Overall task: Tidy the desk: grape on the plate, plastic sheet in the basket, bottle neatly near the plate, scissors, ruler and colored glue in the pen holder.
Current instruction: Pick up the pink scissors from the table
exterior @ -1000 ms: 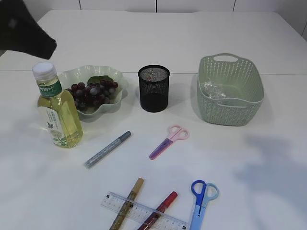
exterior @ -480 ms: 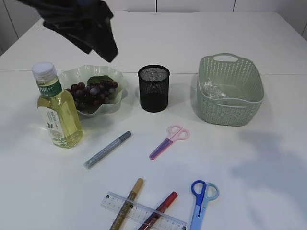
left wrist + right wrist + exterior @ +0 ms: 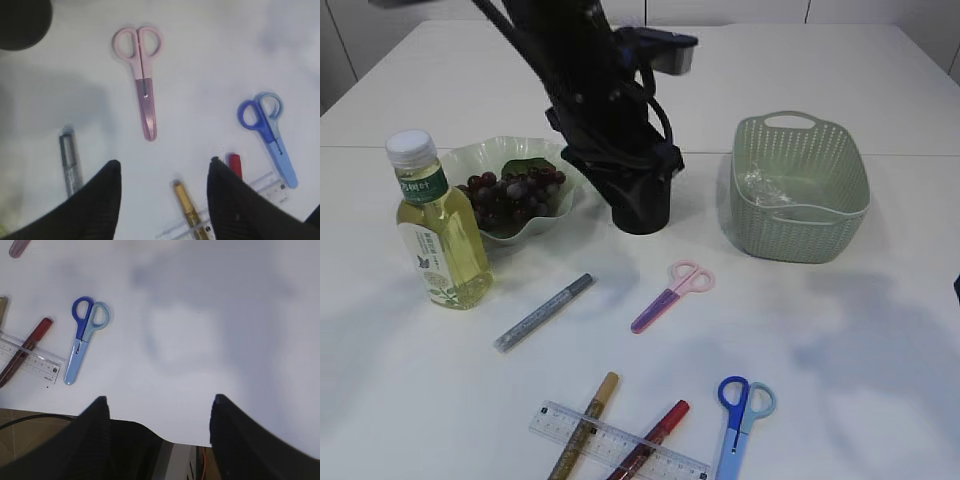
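Grapes (image 3: 515, 195) lie on the pale green plate (image 3: 470, 155), with the bottle (image 3: 440, 240) upright beside it. The plastic sheet (image 3: 765, 187) is in the basket (image 3: 800, 185). Pink scissors (image 3: 142, 85), blue scissors (image 3: 270, 132), a clear ruler (image 3: 620, 440) and silver (image 3: 70, 162), gold (image 3: 187, 205) and red (image 3: 235, 164) glue pens lie on the table. My left arm (image 3: 600, 90) hangs over the black pen holder (image 3: 642, 215), half hiding it. The left gripper (image 3: 165, 161) is open and empty above the pens. The right gripper (image 3: 160, 398) is open and empty over the table's front edge.
The gold and red pens lie across the ruler near the front edge. The blue scissors (image 3: 82, 337) rest to the right of that pile. White tabletop (image 3: 840, 330) stretches in front of the basket.
My left arm has swung from the far left corner rightward and down, and now hangs over the pen holder. Nothing on the table has moved.
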